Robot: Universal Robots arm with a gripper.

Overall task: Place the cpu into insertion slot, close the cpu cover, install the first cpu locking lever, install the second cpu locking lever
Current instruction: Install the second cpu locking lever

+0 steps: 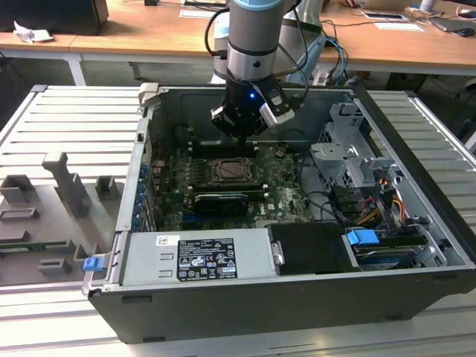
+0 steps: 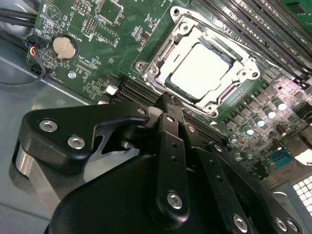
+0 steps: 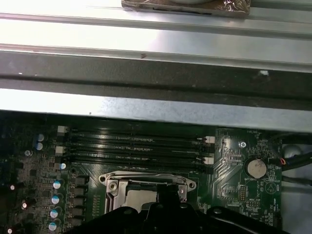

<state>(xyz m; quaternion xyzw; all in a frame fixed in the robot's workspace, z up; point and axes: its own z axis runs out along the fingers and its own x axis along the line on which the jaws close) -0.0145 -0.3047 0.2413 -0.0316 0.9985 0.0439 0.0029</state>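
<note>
Currently my tool [image 1: 239,128] hangs above the motherboard [image 2: 92,44], fingers closed together, gripping nothing. One cpu [image 2: 202,68] sits in the one insertion slot [image 2: 161,58], the cpu cover [image 2: 243,73] framing it. I count one coin battery [image 2: 64,47] and four memory slots [image 3: 131,148].

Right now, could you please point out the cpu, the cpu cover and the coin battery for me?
cpu [image 2: 204,68]: second wrist view, centre of its pale metal face.
cpu cover [image 2: 168,46]: second wrist view, silvery frame edge beside the chip.
coin battery [image 2: 64,47]: second wrist view, middle of the round cell.
</note>
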